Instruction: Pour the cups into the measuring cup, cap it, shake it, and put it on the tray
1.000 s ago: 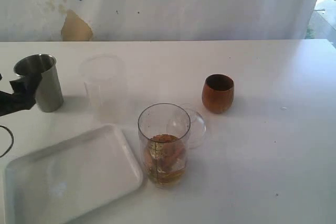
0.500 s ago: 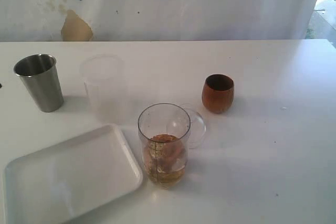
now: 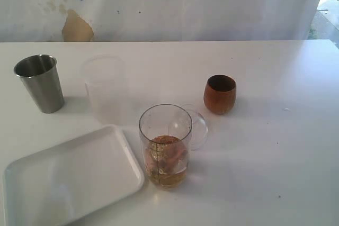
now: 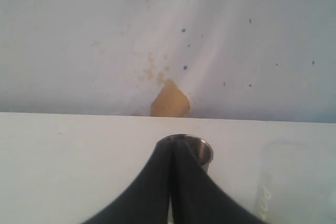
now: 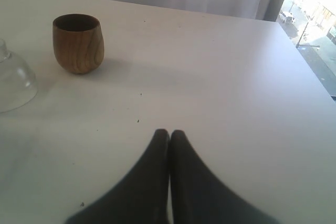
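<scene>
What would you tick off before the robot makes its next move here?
1. The measuring cup stands upright with brownish contents: ok.
2. Both cups emptied: cannot tell; the wooden cup and steel tumbler stand upright.
3. The clear dome lid lies free near the measuring cup: ok.
4. The tray is bare for landing: ok.
5. The left claw and right claw open to grasp: not ok, both shut, empty.

Tumbler (image 3: 39,83) was brushed metal, dull sheen. Small cup (image 3: 220,95) was grained wood, satin. Measuring cup (image 3: 165,128) was clear smooth plastic; frosted cup (image 3: 106,86) was translucent plastic. Tray (image 3: 69,178) was glossy white; surface (image 3: 265,157) was smooth matt white.
</scene>
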